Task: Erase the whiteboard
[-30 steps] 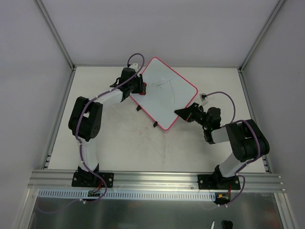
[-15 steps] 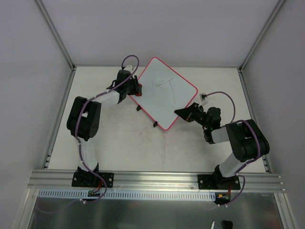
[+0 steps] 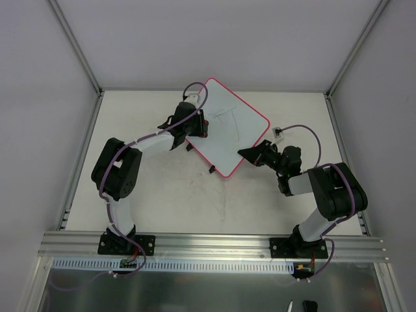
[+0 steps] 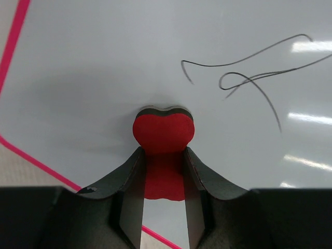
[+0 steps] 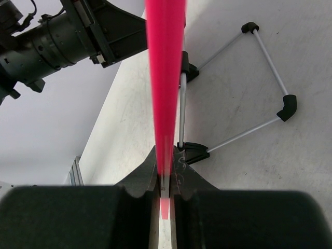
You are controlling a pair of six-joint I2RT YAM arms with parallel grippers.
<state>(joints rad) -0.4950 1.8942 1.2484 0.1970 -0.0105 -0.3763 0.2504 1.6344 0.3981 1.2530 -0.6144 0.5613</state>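
The whiteboard [image 3: 234, 133], white with a pink rim, lies turned like a diamond at the back middle of the table, with thin black scribbles [image 3: 224, 116] on it. My left gripper [image 3: 200, 125] is shut on a small red eraser [image 4: 164, 129], whose end presses on the board's left part; the scribbles [image 4: 244, 78] lie up and to the right of it. My right gripper [image 3: 249, 154] is shut on the board's pink rim [image 5: 165, 78] at its lower right edge, seen edge-on in the right wrist view.
The board's wire stand with black clips [image 5: 236, 104] rests on the table under the board. Two black clips [image 3: 210, 170] show at the board's lower left edge. A small white connector [image 3: 278, 134] with a purple cable sits on my right arm's wrist, right of the board.
My left gripper has moved with the eraser from the board's left corner rightward and down onto the board. The right arm and the board have not moved.
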